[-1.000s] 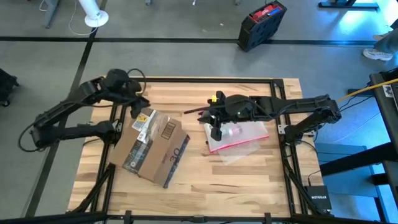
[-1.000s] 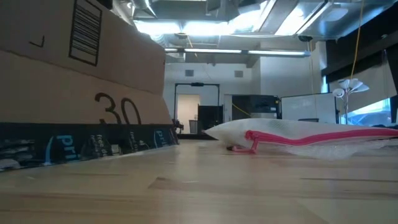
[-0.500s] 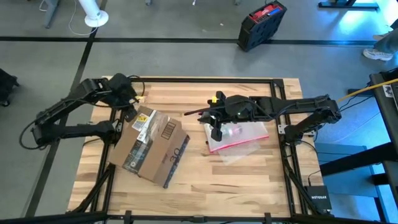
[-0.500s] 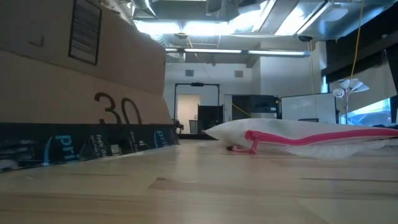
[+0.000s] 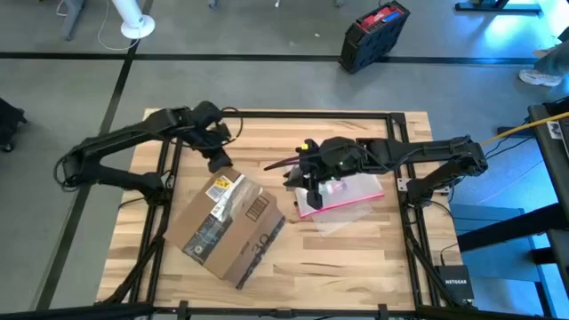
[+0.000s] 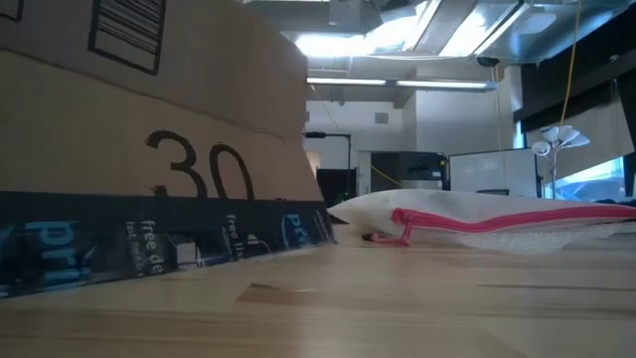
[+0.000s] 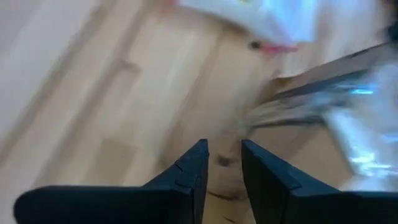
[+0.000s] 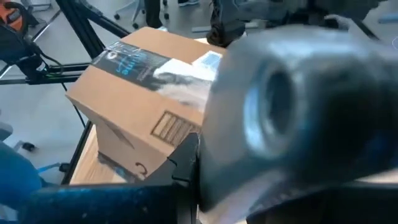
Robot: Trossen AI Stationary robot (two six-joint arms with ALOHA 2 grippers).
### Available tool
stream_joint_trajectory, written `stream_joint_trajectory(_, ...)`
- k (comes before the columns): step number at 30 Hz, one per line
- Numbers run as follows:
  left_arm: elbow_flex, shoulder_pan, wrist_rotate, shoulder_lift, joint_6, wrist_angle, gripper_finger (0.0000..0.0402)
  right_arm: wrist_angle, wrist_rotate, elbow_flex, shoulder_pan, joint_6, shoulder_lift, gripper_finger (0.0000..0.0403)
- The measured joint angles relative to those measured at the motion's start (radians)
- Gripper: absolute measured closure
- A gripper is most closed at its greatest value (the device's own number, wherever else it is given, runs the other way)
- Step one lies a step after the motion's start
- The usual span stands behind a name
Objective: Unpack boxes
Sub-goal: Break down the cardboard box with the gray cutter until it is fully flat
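Observation:
The brown cardboard box [image 5: 229, 229], with black printed tape and a white label, lies flat on the table's left half. It fills the left of the low view [image 6: 149, 139]. My left gripper [image 5: 218, 163] stands at the box's far corner, its fingers [image 7: 200, 168] a narrow gap apart with part of the box between them. My right gripper [image 5: 309, 182] hovers over the clear pouch with the pink-red edge [image 5: 345, 197]. It is shut on a dark grey tool [image 8: 292, 106]. My left gripper meets the box at its far corner [image 5: 223, 177], slanting down from the table's far left. The gripper's own body hides the exact spot. The box lies flat on the table. My right gripper holds the dark grey tool, which fills its wrist view and hides the contact. The tool is clear of the table.
The pouch [image 6: 477, 214] lies on the table's right half, under my right gripper. A black and red case [image 5: 373, 36] stands on the floor beyond the far edge. Bare wood [image 5: 338, 267] lies near the front edge, to the right of the box.
My left gripper has swung from the far left corner toward the table's right and near side, sinking and tipping further down. The box has slid along the table toward the right and near edges and turned a little.

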Motion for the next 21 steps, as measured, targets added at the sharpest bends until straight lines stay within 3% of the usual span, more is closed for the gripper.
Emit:
stream_joint_trajectory(3,0.044,0.000,-0.053,0.000,0.052,-0.038,0.0314,-0.006,-0.005,0.000,0.016,0.006,0.000,0.0332)
stream_joint_trajectory(8,0.163,0.005,-0.055,-0.042,0.080,-0.044,0.0314,0.012,-0.051,0.000,0.020,-0.002,0.000,0.0332)
stream_joint_trajectory(13,0.238,0.004,-0.082,-0.049,0.056,-0.275,0.0314,0.010,-0.052,0.000,0.018,-0.034,0.000,0.0332)
stream_joint_trajectory(21,0.220,-0.059,-0.019,-0.057,0.043,-0.545,0.0314,0.009,-0.050,0.000,0.018,-0.064,0.000,0.0332)
